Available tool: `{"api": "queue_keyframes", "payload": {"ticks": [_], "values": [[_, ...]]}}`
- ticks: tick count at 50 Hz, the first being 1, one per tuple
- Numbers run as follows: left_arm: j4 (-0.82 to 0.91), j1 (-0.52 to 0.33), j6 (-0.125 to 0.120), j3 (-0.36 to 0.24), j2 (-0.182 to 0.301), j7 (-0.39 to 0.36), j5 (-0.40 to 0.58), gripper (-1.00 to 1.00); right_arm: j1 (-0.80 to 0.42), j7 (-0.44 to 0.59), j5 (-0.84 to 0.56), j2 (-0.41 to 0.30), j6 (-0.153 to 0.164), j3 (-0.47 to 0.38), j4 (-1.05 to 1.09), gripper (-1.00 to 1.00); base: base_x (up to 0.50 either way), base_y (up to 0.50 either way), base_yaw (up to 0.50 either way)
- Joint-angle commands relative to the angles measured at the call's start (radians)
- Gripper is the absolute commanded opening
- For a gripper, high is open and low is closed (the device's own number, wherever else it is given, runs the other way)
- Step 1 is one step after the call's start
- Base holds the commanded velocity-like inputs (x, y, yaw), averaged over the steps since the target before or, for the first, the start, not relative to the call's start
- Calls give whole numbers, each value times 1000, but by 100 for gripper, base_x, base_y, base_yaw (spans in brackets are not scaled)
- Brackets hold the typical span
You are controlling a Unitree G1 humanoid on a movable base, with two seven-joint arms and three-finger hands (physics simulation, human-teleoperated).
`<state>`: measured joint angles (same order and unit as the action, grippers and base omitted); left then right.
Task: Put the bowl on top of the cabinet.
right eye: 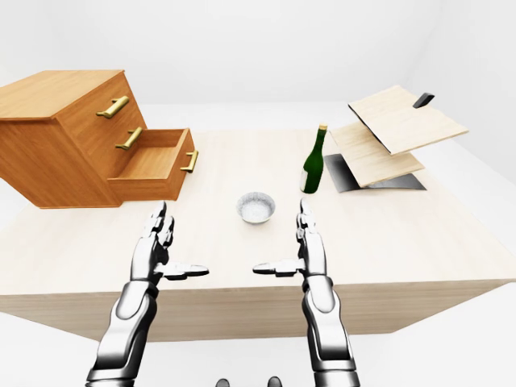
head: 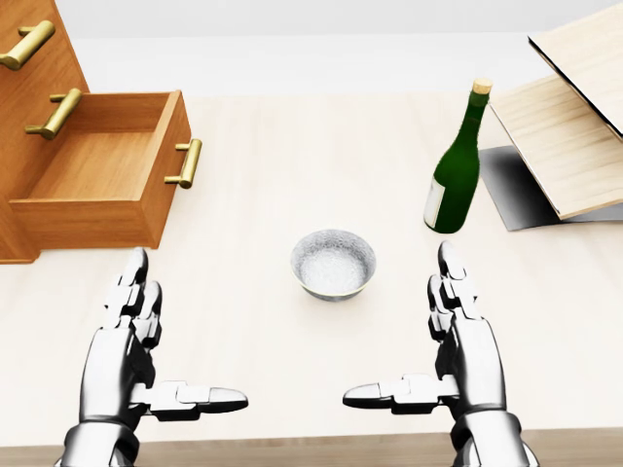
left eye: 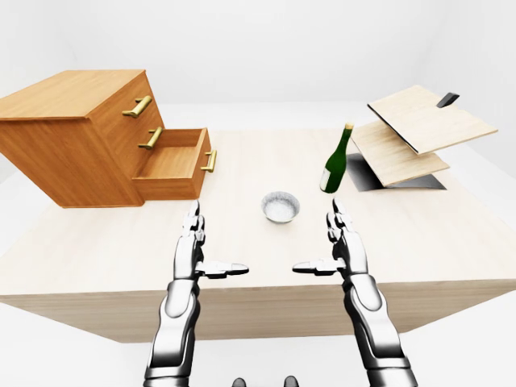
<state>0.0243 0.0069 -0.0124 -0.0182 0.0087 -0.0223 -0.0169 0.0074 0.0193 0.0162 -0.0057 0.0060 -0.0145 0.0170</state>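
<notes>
Robot hands [head: 292,394], bowl [head: 333,264]; cabinet top [left eye: 56,93] only eye-view.

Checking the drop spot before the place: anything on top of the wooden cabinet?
Nothing shows on the top of the three-drawer wooden cabinet; its far left edge runs out of view. The small silver bowl sits on the light wooden table.
</notes>
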Motion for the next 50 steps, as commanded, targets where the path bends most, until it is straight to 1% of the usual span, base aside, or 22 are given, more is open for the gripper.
{"api": "queue_keyframes", "payload": {"ticks": [1, 4, 6, 7, 8, 9, 12, 13, 18, 24, 25, 26, 33, 34, 35, 39, 40, 44, 47, 50], "values": [[65, 24, -27, -27, 10, -39, -29, 100, 23, 38, 27, -10, 11, -20, 52, 100, 0, 0, 0], [68, 31, -22, -21, 8, -40, -24, 100, 31, 36, 25, -11, 24, -22, 77, 100, 0, 0, 0], [82, 33, -31, -22, 9, -42, -25, 100, 43, 33, 18, -9, 41, -17, 112, 100, 0, 0, 0], [82, 33, -31, -22, 8, -42, -25, 100, 52, 32, 15, -7, 52, -13, 135, 100, 0, 0, 0], [98, 34, -45, -29, 12, -45, -33, 100, 64, 29, 7, -5, 69, -7, 169, 100, 0, 0, 0], [107, 36, -50, -32, 12, -47, -36, 100, 73, 30, 5, -4, 81, -2, 195, 100, 0, 0, 0], [143, 46, -72, -39, 14, -53, -46, 100, 95, 28, -5, -2, 81, 6, 256, 100, 0, 0, 0], [170, 55, -75, -41, 14, -56, -51, 100, 110, 29, -9, -1, 81, 12, 295, 100, 0, 0, 0], [262, 83, -75, -55, 14, -69, -69, 100, 144, 27, -22, 1, 81, 23, 384, 100, 0, 0, 0], [415, 126, -75, -92, 13, -90, -110, 100, 183, 23, -41, 3, 81, 47, 493, 100, 0, 0, 0], [464, 136, -75, -108, 14, -93, -129, 100, 187, 23, -45, 2, 81, 49, 499, 100, 0, 0, 0], [467, 136, -75, -110, 12, -95, -129, 100, 188, 23, -45, 2, 81, 49, 499, 100, 0, 0, 0], [576, 107, -75, -230, 23, -99, -238, 100, 183, 27, -40, 1, 81, 44, 482, 100, 0, 0, 0], [577, 106, -75, -231, 22, -99, -239, 100, 183, 28, -40, 1, 81, 44, 481, 100, 0, 0, 0], [586, 93, -75, -257, 26, -92, -267, 100, 183, 27, -40, 2, 81, 42, 481, 100, 0, 0, 0], [598, 71, -75, -304, 43, -85, -322, 100, 184, 31, -38, 1, 81, 41, 483, 100, 0, 0, 0], [598, 71, -75, -305, 43, -84, -323, 100, 184, 31, -38, 1, 81, 41, 483, 100, 0, 0, 0], [612, 59, -75, -343, 57, -73, -367, 100, 187, 33, -34, 2, 81, 38, 484, 100, 0, 0, 0], [646, 56, -75, -383, 65, -57, -424, 100, 184, 35, -33, 1, 81, 35, 475, 100, 0, 0, 0], [640, 57, -75, -422, 67, -51, -484, 100, 181, 32, -39, 3, 81, 41, 471, 100, 0, 0, 0]]}}
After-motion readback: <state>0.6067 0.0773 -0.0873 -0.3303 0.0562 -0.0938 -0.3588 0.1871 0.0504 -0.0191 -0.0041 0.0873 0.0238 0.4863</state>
